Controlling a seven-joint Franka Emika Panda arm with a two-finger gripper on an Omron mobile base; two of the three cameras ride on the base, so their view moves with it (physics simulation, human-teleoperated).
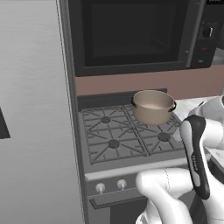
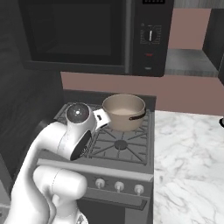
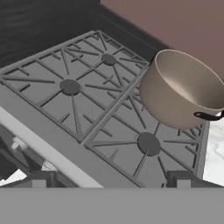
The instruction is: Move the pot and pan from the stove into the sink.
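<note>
The pot (image 3: 181,89) stands upright, mouth up, on the stove's (image 3: 83,94) back right burner — handle toward the marble counter (image 2: 188,144). Other three burners are bare. Gripper (image 3: 109,179) jaws wide, holding nothing.

White rounded arm (image 1: 170,192), dark joint bands

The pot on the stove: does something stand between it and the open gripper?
Nothing visible does. In the hand view the pot sits on the back right burner, and between it and the gripper lie only flat grates of the stove. The jaws are open.
</note>
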